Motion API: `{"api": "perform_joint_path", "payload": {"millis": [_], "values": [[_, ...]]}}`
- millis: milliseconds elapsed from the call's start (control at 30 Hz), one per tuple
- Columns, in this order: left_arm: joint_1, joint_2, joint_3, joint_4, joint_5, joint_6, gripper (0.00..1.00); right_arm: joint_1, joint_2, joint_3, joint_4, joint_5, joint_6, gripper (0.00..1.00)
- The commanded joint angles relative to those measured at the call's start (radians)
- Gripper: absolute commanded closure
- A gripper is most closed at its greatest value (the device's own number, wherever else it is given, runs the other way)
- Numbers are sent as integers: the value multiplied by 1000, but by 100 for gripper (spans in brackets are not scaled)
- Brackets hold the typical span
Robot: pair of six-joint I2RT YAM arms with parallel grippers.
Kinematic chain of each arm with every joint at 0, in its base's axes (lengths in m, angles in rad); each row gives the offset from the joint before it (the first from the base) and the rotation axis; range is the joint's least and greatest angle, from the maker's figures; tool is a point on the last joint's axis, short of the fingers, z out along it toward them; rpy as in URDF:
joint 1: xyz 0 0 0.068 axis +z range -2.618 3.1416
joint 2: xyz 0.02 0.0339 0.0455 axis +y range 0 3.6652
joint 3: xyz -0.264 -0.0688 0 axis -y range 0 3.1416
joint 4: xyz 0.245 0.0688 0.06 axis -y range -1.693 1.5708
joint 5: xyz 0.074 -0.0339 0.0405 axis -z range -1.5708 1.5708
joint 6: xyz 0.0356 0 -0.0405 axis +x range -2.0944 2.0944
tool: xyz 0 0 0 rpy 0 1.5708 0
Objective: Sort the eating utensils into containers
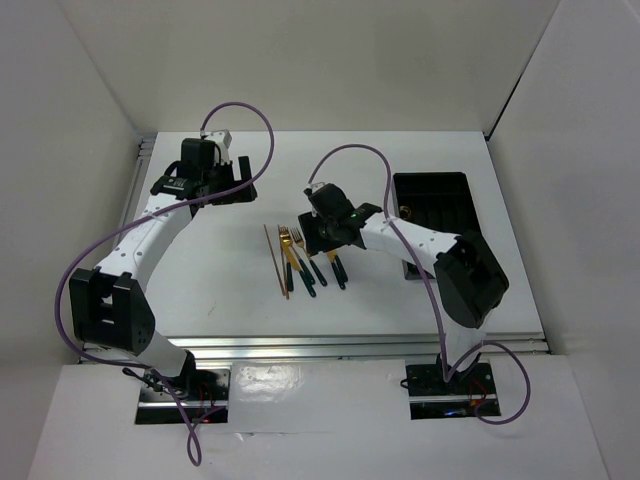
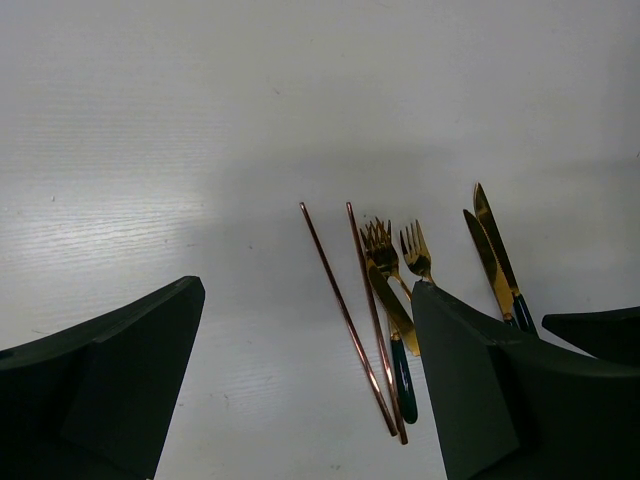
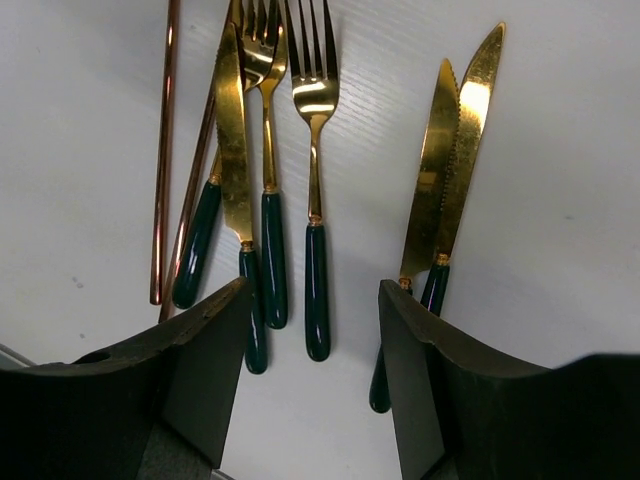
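The utensils lie in a loose row on the white table: two thin brown chopsticks (image 1: 275,260), gold forks (image 1: 289,242) and gold knives with dark green handles (image 1: 337,270). The black tray (image 1: 432,203) stands at the back right. My right gripper (image 1: 318,232) hovers open and empty just above the utensils; in its wrist view (image 3: 312,300) a fork (image 3: 315,150) lies between the fingers, two knives (image 3: 450,150) run to the right finger and the chopsticks (image 3: 163,150) lie at the left. My left gripper (image 1: 235,180) is open and empty, back left of the pile (image 2: 308,300).
The left wrist view shows the chopsticks (image 2: 345,310), two forks (image 2: 385,248) and three knives (image 2: 495,250) ahead of the gripper. White walls enclose the table on three sides. A metal rail (image 1: 350,345) runs along the near edge.
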Motion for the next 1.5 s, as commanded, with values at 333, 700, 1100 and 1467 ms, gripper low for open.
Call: {"api": "perform_joint_path", "payload": {"millis": [333, 700, 1100, 1467], "values": [[3, 4, 23, 18, 21, 3, 0, 4, 36, -7, 17, -28, -8, 57], [3, 33, 52, -5, 30, 3, 0, 13, 46, -71, 26, -48, 1, 57], [3, 42, 52, -14, 30, 3, 0, 24, 124, -53, 26, -57, 1, 54], [3, 42, 61, -14, 21, 3, 0, 24, 161, -44, 35, -57, -8, 60]]}}
